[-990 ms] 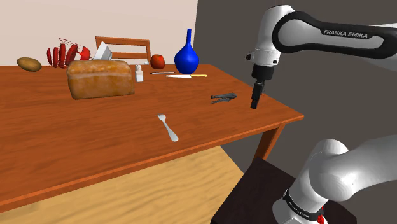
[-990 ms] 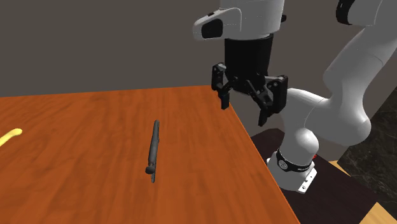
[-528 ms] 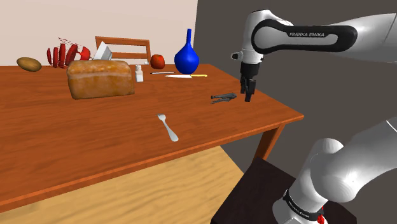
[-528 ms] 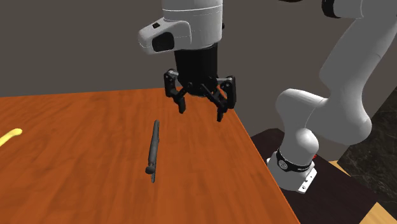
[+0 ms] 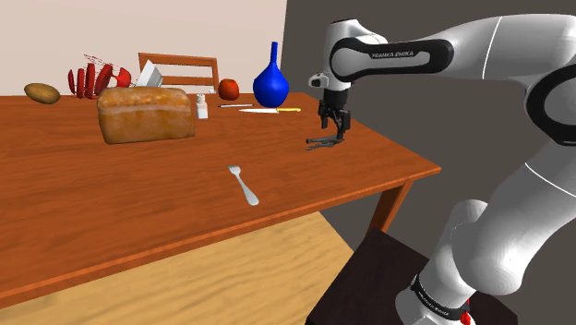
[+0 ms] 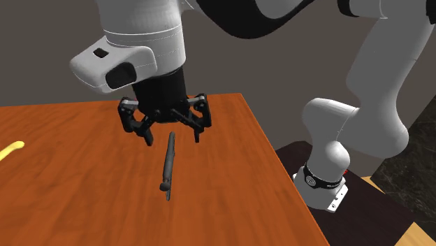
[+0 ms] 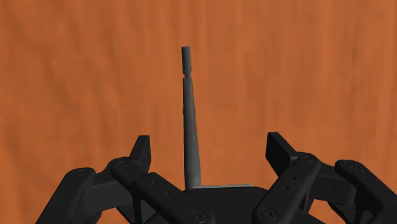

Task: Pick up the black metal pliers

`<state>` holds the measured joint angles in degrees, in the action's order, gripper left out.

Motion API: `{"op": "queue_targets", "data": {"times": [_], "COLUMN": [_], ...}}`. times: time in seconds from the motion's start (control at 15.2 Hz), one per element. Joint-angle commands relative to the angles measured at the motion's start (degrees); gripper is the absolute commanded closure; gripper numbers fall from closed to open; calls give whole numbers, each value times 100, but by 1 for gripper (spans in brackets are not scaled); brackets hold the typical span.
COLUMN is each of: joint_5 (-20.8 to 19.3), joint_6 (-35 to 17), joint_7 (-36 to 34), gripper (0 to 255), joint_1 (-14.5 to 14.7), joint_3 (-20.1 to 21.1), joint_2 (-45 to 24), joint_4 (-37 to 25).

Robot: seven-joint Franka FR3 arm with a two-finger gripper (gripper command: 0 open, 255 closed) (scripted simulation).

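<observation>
**Table** [image 5: 138,212]: brown wooden top. The pliers lie flat on it near the corner closest to the stand.

**Arm** [image 5: 406,54]: reaches over that corner, with the hand pointing straight down.

**Gripper** [image 6: 172,138]: spread wide and holding nothing, it hovers just above the top.

**Pliers** [image 6: 168,165]: dark and slim, they appear in the second exterior view as a thin bar.

**Step in hand, as judged:** the final descent before the grasp. To do it well, lower straight down until the fingertips [image 7: 141,145] flank the bar close to the wood, then close across its narrow width. A small sideways shift would centre the bar. A hold nearer mid-length should keep it from tipping when lifted.

**Relation:** one end of the pliers lies beneath the palm, between the fingers and touching neither, a little nearer one of them. The rest runs away from the hand.
</observation>
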<state>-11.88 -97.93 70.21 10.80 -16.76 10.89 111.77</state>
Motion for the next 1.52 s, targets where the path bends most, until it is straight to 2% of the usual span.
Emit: {"op": "queue_targets", "data": {"times": [0.0,0.53,0.59,1.19,1.45], "joint_5": [-4,-22,-21,-22,-11], "joint_6": [-107,-605,-613,-605,-302], "joint_7": [353,285,287,285,325], "gripper": [0,0,255,255,255], "joint_1": [24,8,7,8,17], "joint_3": [-44,-65,-67,-65,-50], "joint_2": [-203,-230,-237,-231,-207], "joint_4": [-138,338,338,337,55]}}
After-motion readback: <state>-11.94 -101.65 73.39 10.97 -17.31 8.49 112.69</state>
